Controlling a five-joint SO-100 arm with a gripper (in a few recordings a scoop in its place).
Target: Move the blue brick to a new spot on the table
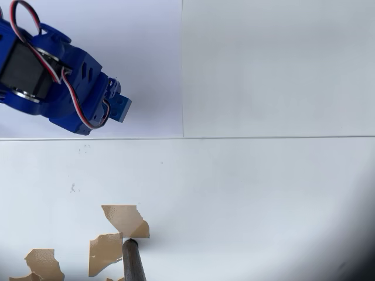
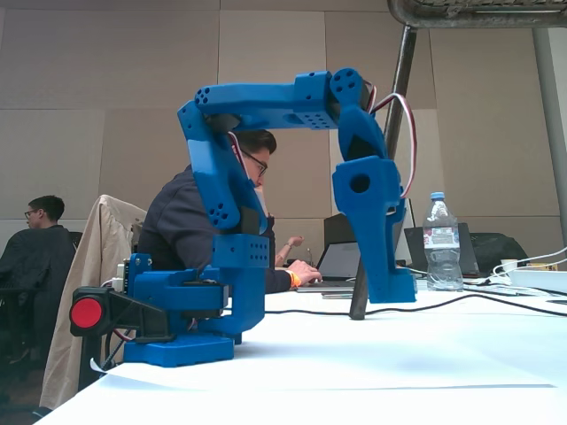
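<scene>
Fingers closed on the blue brick; tip low over the white table in the fixed view.

Your bright blue plastic robot arm carries red, white and black wires. Between its blue gripper fingers you see a small blue plastic brick of the same shade. The flat white table has thin grey seam lines and tan-brown chipped patches. In the fixed view, a round red knob marks the arm's base.
</scene>
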